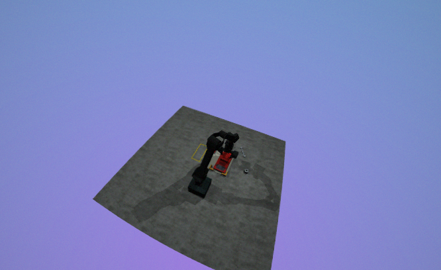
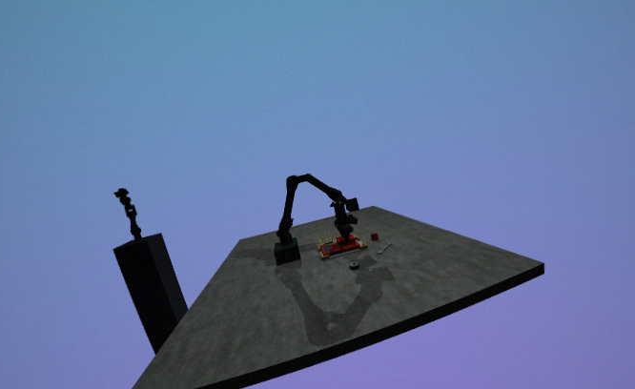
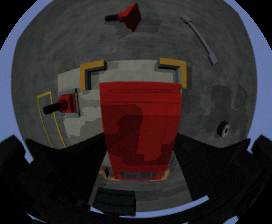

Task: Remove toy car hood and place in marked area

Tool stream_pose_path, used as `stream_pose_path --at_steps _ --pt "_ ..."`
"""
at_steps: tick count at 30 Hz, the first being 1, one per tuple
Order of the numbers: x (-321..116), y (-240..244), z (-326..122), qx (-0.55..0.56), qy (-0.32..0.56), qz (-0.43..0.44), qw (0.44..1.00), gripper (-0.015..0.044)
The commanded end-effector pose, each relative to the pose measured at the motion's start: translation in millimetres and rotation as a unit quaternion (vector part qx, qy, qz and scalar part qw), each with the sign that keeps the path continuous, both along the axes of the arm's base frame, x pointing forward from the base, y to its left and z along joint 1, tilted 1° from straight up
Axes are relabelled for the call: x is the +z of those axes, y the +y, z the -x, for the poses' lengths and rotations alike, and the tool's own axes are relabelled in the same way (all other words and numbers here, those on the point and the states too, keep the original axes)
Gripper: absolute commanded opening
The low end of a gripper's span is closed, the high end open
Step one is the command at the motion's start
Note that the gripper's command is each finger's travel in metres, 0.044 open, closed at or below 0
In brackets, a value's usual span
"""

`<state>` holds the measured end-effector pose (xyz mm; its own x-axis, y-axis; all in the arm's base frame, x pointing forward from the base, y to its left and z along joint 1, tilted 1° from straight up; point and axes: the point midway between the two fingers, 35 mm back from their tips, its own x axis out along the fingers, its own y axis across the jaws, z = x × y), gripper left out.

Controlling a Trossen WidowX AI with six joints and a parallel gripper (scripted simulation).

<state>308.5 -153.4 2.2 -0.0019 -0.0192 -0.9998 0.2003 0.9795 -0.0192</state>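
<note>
The toy car (image 1: 220, 166) (image 2: 330, 249) is red and sits on a pale base with yellow corner pieces. My gripper (image 1: 227, 153) (image 2: 346, 238) (image 3: 140, 135) points down over the car's far end, its fingers wide apart on the two sides of the red hood (image 3: 159, 117). It is shut on the hood. The hood lies in line with the car; whether it is clear of the car is hard to tell. The marked area is a yellow outline (image 1: 196, 151) (image 3: 44, 94) on the table beside the car, on the left in the top view. The fingertips' contact is hidden.
A grey wrench (image 1: 242, 152) (image 2: 384, 248) (image 3: 200, 40) and a small dark ring (image 1: 245, 171) (image 2: 354, 265) (image 3: 224, 129) lie right of the car. A red block (image 2: 374, 236) (image 3: 132, 18) stands beyond it. Another red piece (image 3: 70, 104) is between car and outline.
</note>
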Motion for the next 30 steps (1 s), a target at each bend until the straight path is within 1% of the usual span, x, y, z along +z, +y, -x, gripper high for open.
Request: stream_pose_path --at_steps 1,18,26,30 --pt "6.0 -0.3 -1.2 0.0 -0.003 0.001 1.0 0.0" --pt "18.5 -0.1 -1.1 0.0 -0.003 0.002 1.0 0.0" --pt "56.1 0.7 -1.2 0.0 -0.003 0.002 1.0 0.0" --pt "60.1 1.0 -0.9 0.0 -0.003 0.002 1.0 0.0"
